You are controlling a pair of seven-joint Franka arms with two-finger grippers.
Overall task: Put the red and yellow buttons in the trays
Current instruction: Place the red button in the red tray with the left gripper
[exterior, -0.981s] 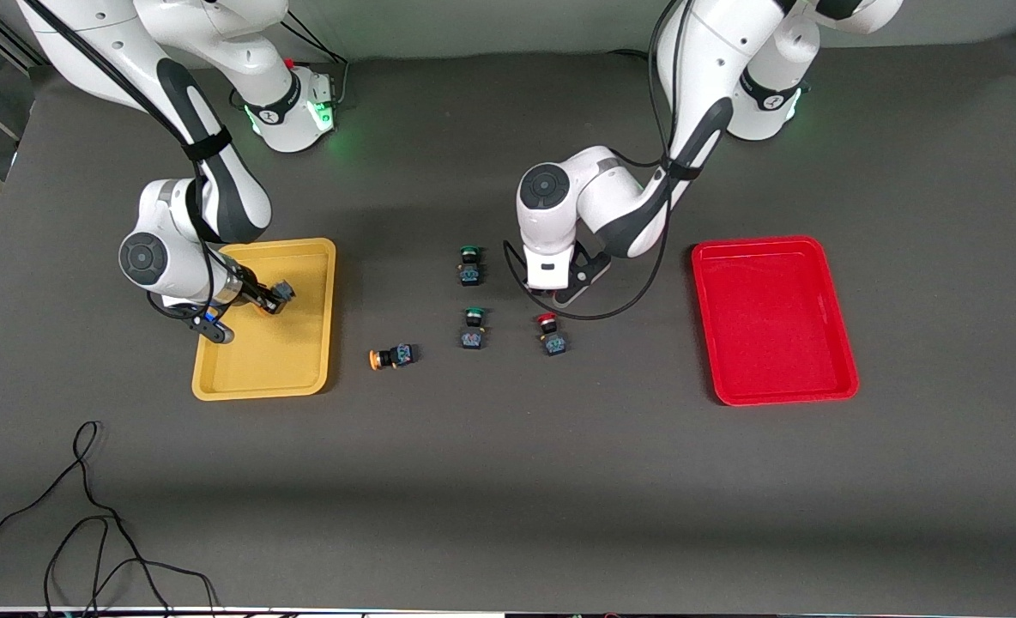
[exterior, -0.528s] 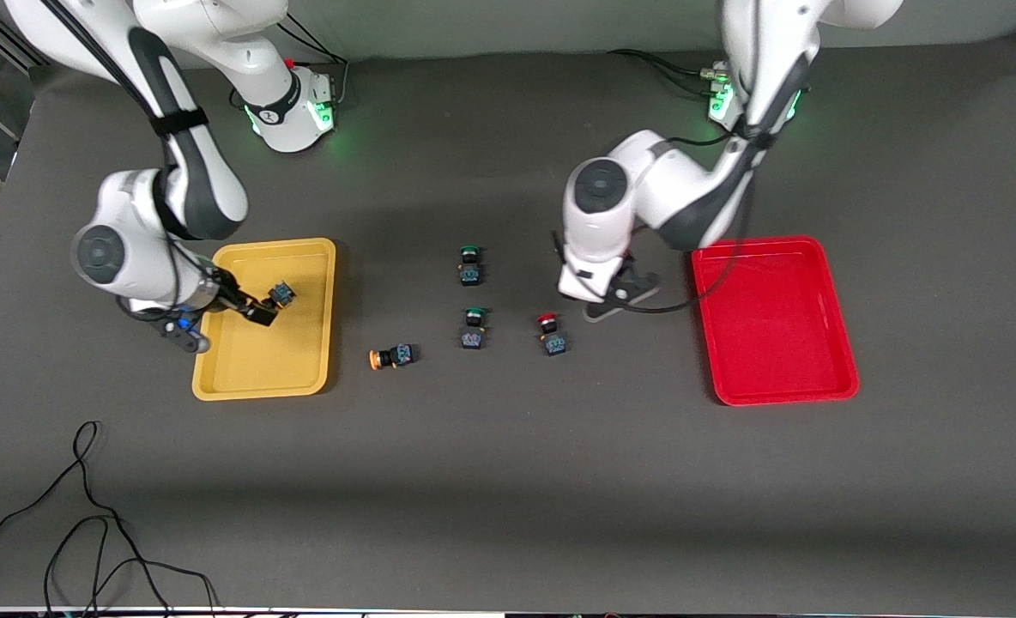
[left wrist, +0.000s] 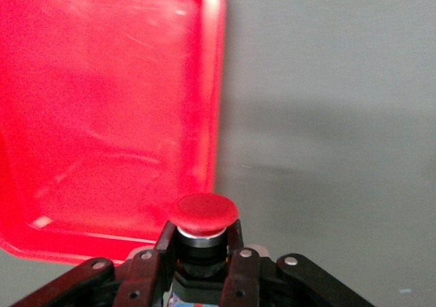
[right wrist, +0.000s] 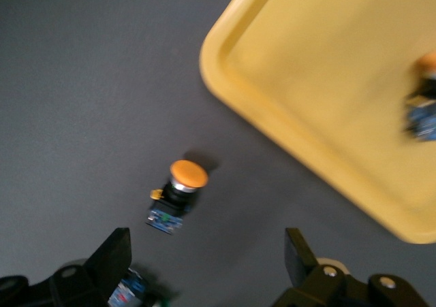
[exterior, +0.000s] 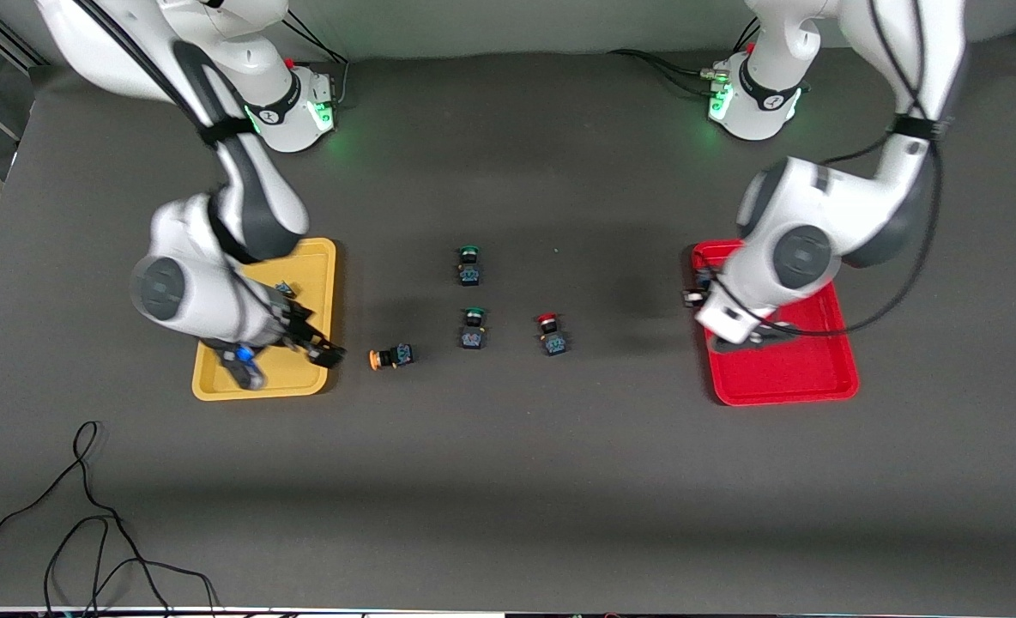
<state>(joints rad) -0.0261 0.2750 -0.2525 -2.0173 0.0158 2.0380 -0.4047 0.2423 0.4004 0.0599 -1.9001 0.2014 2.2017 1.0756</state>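
Red button [left wrist: 204,210] over red tray [left wrist: 102,116]

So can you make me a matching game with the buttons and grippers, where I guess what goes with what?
Things:
1. left gripper
2. right gripper
3. orange-capped button on the table
4. green-capped buttons

Places or states:
A. lying on its side between the yellow tray and the other buttons
B. shut on a red-capped button at the rim of the red tray
C. lying on their sides, one nearer the front camera than the other
D. open, over the table by the yellow tray's corner

Pairs: 1-B, 2-D, 3-A, 4-C
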